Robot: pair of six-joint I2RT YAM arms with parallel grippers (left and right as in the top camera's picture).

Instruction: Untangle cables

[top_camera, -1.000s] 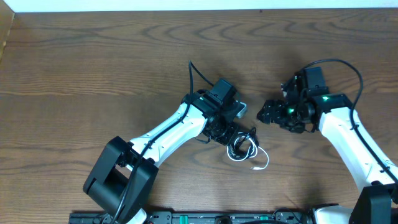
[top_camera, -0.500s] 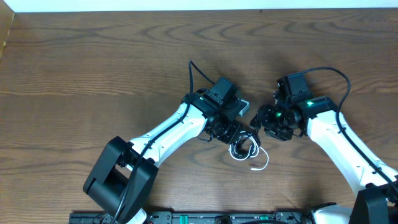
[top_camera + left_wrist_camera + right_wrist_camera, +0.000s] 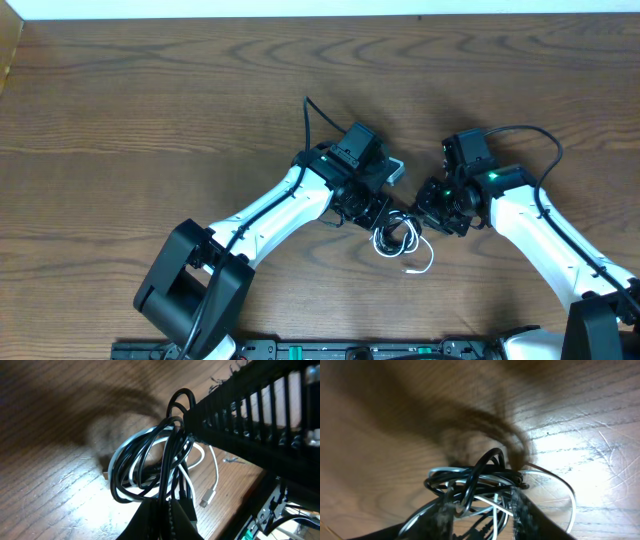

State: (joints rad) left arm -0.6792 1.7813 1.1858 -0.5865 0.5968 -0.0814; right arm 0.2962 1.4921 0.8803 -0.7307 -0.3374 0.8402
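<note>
The black cable (image 3: pixel 131 460) and the white cable (image 3: pixel 215 471) hang in one tangled coil (image 3: pixel 393 240) above the table, near the front middle. A white plug end (image 3: pixel 207 498) trails out to the right. My left gripper (image 3: pixel 170 514) is shut on strands at the coil's near side, and it also shows in the overhead view (image 3: pixel 383 217). My right gripper (image 3: pixel 482 504) is open. Its two fingers straddle the top of the coil (image 3: pixel 470 479), and in the overhead view it sits at the coil's right side (image 3: pixel 419 208).
The wooden table (image 3: pixel 150 120) spreads wide to the left and back. A white wall edge (image 3: pixel 320 8) runs along the far side. A black rack (image 3: pixel 330 350) lines the front edge. The two arms stand close together over the coil.
My right gripper has moved left and down from beside the coil until its fingers straddle it. My left gripper has kept its hold and barely moved.
</note>
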